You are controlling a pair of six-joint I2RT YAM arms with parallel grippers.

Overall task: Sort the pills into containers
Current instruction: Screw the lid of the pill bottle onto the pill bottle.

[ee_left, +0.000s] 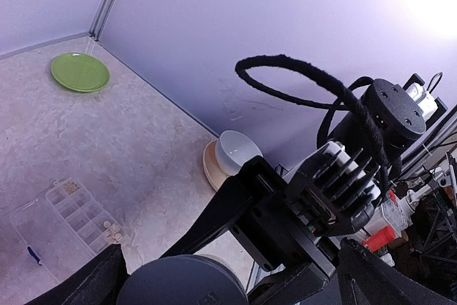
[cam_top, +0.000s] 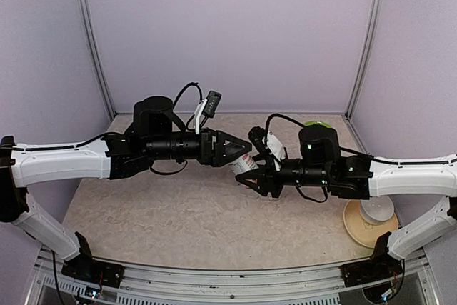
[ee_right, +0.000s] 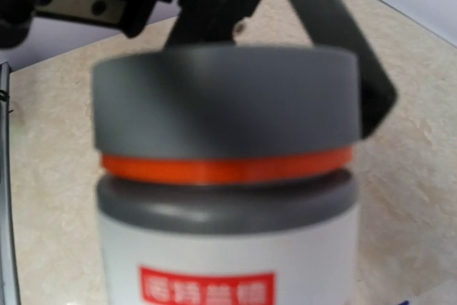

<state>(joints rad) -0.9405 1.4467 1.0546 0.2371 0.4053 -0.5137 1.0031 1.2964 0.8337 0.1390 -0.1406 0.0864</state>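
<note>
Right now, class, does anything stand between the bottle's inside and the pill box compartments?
Yes: the grey cap closes the bottle, which the right end effector holds. The left end effector, jaws open, flanks the cap. The pill box lies open.

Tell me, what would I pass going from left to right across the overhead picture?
Left arm's white section → white bottle in the middle → green plate at the back → white bowl on its tan plate.
</note>
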